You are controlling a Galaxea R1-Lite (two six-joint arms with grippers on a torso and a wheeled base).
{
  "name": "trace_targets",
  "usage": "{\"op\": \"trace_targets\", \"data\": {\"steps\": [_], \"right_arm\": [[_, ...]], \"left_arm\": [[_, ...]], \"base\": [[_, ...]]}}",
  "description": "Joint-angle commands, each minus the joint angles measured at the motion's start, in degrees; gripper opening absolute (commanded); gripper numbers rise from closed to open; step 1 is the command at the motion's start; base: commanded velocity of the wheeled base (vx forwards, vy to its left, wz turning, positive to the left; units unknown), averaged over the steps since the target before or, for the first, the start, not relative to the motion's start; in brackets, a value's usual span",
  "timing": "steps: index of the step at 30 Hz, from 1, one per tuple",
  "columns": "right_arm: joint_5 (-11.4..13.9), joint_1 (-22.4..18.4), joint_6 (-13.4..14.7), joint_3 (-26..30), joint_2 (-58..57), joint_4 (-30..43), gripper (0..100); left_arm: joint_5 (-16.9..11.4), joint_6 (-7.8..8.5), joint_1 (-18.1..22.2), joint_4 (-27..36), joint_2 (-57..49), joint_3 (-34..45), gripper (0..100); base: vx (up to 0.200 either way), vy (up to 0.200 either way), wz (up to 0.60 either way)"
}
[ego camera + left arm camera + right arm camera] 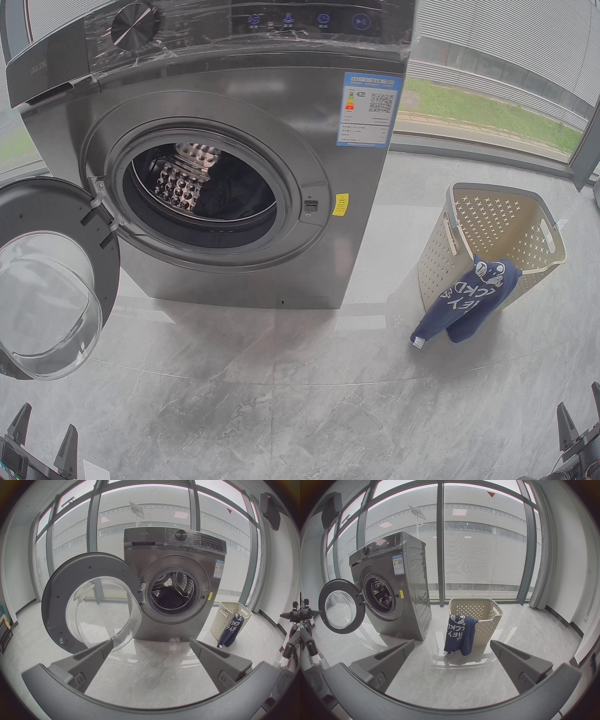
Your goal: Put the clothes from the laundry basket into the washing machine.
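A grey front-loading washing machine [250, 187] stands ahead with its round door [50, 275] swung wide to the left and the drum [200, 187] exposed; something dark lies inside. A cream laundry basket [500, 237] stands on the floor to the right. A navy shirt with white print [469, 300] hangs over its near rim, down to the floor. My left gripper [44, 434] is low at the near left, open and empty. My right gripper [581, 412] sits low at the near right, open and empty, well short of the basket [478, 617] and shirt [459, 633].
Grey tiled floor [281, 400] stretches open between me and the machine. Tall windows [484, 542] run behind the machine and basket. The open door [90, 602] juts out on the left side of the machine [175, 583].
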Motion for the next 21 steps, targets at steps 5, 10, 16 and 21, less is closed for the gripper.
{"op": "trace_targets", "data": {"steps": [5, 10, 16, 21], "right_arm": [[0.2, -0.2, -0.3, 1.0, -0.7, 0.0, 100], [0.3, 0.0, -0.2, 1.0, -0.7, 0.0, 100], [0.3, -0.1, -0.2, 1.0, -0.7, 0.0, 100], [0.2, -0.1, -0.2, 1.0, -0.7, 0.0, 100]], "left_arm": [[0.3, -0.52, 0.0, 0.0, -0.7, 0.9, 100], [0.1, -0.61, 0.0, 0.0, -0.7, 0.9, 100], [0.2, -0.52, 0.0, 0.0, -0.7, 0.9, 100], [0.3, -0.52, -0.1, 0.0, -0.7, 0.9, 100]], "base": [[0.000, -0.200, 0.00], [0.000, -0.080, 0.00], [0.000, 0.000, -0.40], [0.000, 0.000, 0.00]]}}
